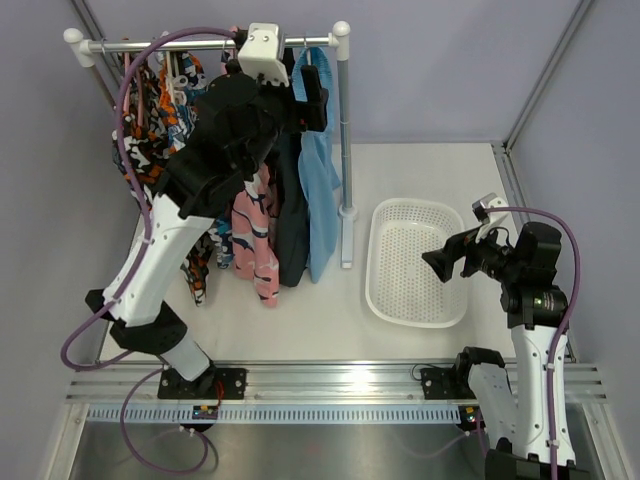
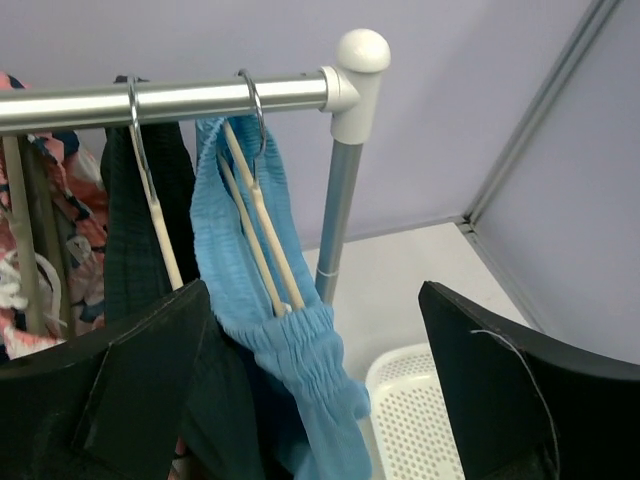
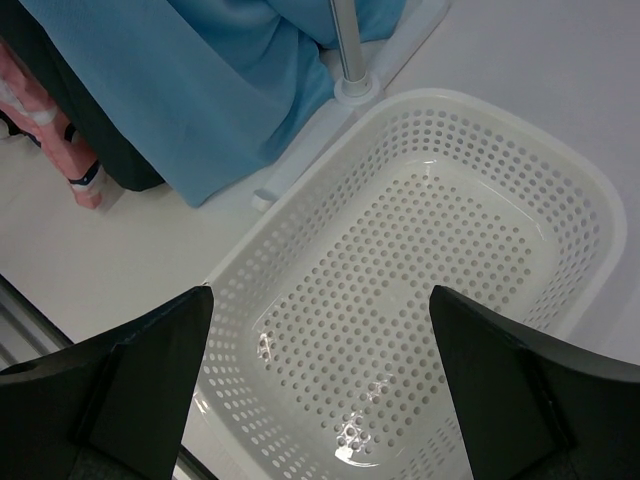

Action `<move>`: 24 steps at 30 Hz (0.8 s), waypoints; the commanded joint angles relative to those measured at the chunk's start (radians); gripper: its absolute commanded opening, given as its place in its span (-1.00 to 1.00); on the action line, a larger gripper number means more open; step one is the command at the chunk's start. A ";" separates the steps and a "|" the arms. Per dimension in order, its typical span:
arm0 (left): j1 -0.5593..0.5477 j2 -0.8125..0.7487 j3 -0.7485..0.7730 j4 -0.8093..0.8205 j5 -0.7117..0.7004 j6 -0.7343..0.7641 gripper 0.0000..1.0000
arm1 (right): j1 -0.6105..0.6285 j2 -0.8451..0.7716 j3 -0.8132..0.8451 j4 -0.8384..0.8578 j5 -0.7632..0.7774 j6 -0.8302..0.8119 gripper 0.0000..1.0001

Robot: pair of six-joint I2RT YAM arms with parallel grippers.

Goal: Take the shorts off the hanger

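Left fingers (image 2: 140, 380) are wide open and hold nothing. They are up at the right end of the rail (image 2: 180, 100), either side of the bunched waistband of the light blue shorts (image 2: 300, 350). The shorts are not yet off: the waistband is threaded over both wooden arms of the hanger (image 2: 262, 230), whose hook is on the rail. The navy shorts (image 1: 292, 230) hang on the next hanger to the left, touching the blue pair, then the pink garment (image 1: 255, 240) and the patterned ones (image 1: 150, 130). Right fingers (image 3: 130, 380) are also spread and empty, hovering over the white basket (image 1: 375, 270) on the counter (image 1: 300, 320).

Risks, judged from here:
- The wooden arms run right through the waistband, so a close at this height could pinch wood along with cloth. A pull would then drag the hanger along the rail or lift its hook off.
- The left-hand finger sits against the navy cloth and may pick up both garments.
- The elastic could catch on the hanger arm ends if pulled straight down rather than slid off sideways.
- A hard tug could rock the rack.
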 commanded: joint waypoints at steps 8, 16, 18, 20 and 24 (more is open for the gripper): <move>0.140 0.180 0.127 0.145 0.159 -0.042 0.62 | -0.001 -0.025 0.021 0.024 0.031 0.019 0.99; 0.164 0.243 0.141 0.126 0.213 -0.064 0.53 | 0.002 -0.028 0.016 0.028 0.026 0.024 0.99; 0.171 0.250 0.143 0.123 0.219 -0.069 0.47 | 0.005 -0.026 0.016 0.028 0.031 0.024 0.99; 0.174 0.255 0.141 0.109 0.225 -0.070 0.43 | 0.009 -0.028 0.016 0.030 0.035 0.024 0.99; 0.178 0.267 0.133 0.073 0.219 -0.058 0.34 | 0.013 -0.025 0.016 0.030 0.040 0.024 0.99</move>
